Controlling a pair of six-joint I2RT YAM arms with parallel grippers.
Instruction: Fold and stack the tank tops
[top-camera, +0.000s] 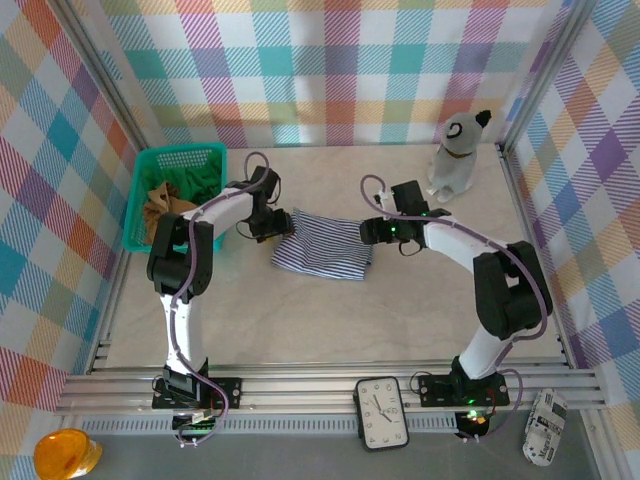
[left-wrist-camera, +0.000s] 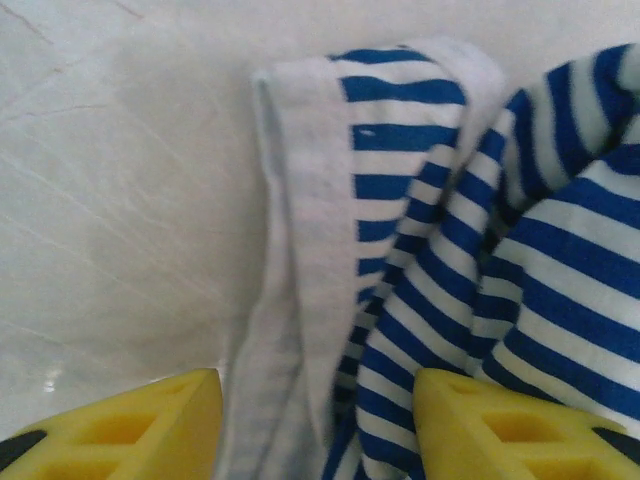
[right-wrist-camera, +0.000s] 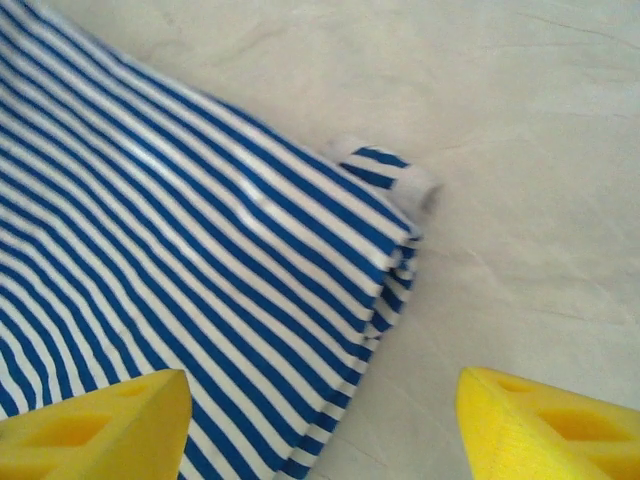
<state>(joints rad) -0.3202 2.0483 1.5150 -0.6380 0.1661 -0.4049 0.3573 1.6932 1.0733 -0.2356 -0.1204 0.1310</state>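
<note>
the striped tank top (top-camera: 322, 256) is lying in the middle of the table (top-camera: 400, 330), doubled over into a rough rectangle, which to my eye is putting it partway through its fold. the two arms are reaching in from either side so that each one is working an opposite end of the cloth. the tan top (top-camera: 160, 205) and the green top (top-camera: 200, 180) are sitting bunched in the teal basket (top-camera: 180, 155) at the far left, likely waiting their turn.

the left claw (left-wrist-camera: 318, 420) is hanging over the left end, its yellow fingers spread apart, with the white trim and some rumpled stripes lying between them. the cloth is not looking squeezed, so i am judging it to be pinching nothing. the right claw (right-wrist-camera: 320, 420) is hovering over the right edge with its fingers spread wide, one over the stripes and one over bare table, gripping nothing. a small loop of trim is poking out at that corner and may be needing a tuck.
</note>
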